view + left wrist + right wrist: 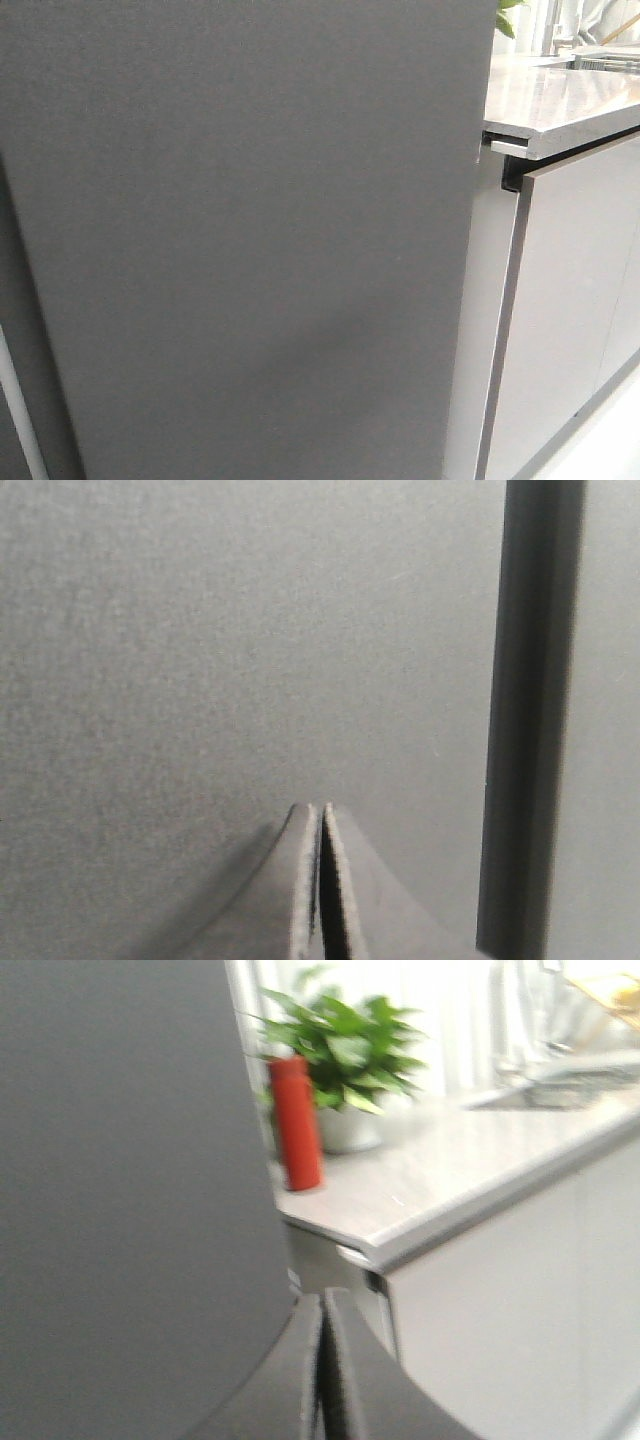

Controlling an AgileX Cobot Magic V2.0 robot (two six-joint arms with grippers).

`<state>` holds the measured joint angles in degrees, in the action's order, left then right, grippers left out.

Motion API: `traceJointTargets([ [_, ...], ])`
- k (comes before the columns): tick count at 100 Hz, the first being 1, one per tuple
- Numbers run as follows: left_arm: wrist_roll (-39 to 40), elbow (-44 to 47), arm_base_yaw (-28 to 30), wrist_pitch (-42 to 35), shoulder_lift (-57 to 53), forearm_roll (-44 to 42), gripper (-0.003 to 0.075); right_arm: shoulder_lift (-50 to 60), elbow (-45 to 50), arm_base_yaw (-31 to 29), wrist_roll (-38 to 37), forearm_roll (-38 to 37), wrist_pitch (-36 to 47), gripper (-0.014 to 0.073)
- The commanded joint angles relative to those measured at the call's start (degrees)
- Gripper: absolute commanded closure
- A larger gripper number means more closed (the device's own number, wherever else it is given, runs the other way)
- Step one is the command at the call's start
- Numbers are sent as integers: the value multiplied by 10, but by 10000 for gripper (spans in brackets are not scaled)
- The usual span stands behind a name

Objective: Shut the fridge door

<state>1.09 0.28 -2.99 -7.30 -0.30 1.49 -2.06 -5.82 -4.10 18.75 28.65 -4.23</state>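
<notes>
Against the fridge door (240, 250), both arms point forward, jaws pressed together, empty.

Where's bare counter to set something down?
Free: the countertop stretch from the red bottle toward the sink end. Crowded: the corner by the fridge door, where the bottle and potted plant stand.
</notes>
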Motion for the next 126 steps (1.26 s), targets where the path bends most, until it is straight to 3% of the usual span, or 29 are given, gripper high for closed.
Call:
traceJointTargets([
  [1, 2, 20, 3, -42, -6, 2, 740, 15, 29, -7, 2, 1, 63, 638],
  [17, 2, 20, 3, -42, -6, 2, 740, 38, 80, -7, 2, 1, 67, 638],
  [37, 2, 20, 3, -42, -6, 2, 740, 38, 79, -7, 10, -1, 18, 638],
  [126, 2, 20, 3, -42, -6, 2, 740, 38, 79, -7, 10, -1, 18, 638],
])
